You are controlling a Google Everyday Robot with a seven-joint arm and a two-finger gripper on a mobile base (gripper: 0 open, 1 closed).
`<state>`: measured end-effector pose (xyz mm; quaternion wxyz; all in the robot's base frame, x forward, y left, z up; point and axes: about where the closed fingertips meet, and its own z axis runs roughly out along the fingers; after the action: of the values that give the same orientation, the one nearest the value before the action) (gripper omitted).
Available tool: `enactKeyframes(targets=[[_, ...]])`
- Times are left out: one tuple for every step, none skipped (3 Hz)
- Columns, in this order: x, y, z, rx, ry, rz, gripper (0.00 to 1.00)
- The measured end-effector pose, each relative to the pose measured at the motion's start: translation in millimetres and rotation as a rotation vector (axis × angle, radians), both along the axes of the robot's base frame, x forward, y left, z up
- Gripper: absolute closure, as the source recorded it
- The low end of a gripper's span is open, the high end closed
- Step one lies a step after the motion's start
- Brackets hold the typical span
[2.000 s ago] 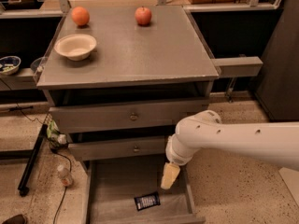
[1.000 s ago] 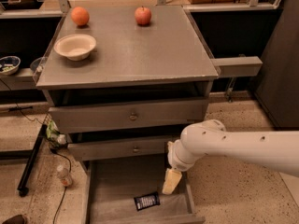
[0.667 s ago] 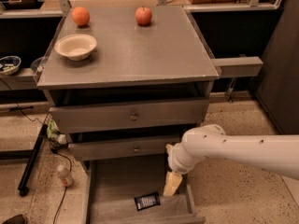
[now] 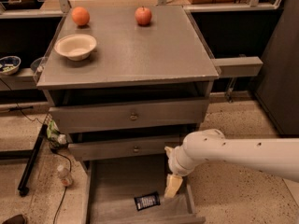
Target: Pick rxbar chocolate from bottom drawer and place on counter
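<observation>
We see the gripper (image 4: 173, 186) hanging down into the open bottom drawer (image 4: 114, 183), close to its right wall. The chocolate bar (image 4: 147, 200) lies flat on the drawer floor near the front, just left of the gripper's tip and not in its hold. The gripper is open. The counter (image 4: 140, 48) is above.

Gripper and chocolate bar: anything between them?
No. In the camera view, only bare floor of the bottom drawer separates the gripper, hanging over its right side, from the chocolate bar.
</observation>
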<state>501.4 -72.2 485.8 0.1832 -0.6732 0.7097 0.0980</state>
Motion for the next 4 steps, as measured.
enactKeyframes(targets=[[2, 10, -26, -0.050, -0.002, 0.008, 0.00], [14, 26, -71, -0.104, 0.016, 0.036, 0.00], [14, 26, -72, -0.104, 0.016, 0.036, 0.00], [11, 33, -99, -0.111, 0.038, 0.052, 0.00]])
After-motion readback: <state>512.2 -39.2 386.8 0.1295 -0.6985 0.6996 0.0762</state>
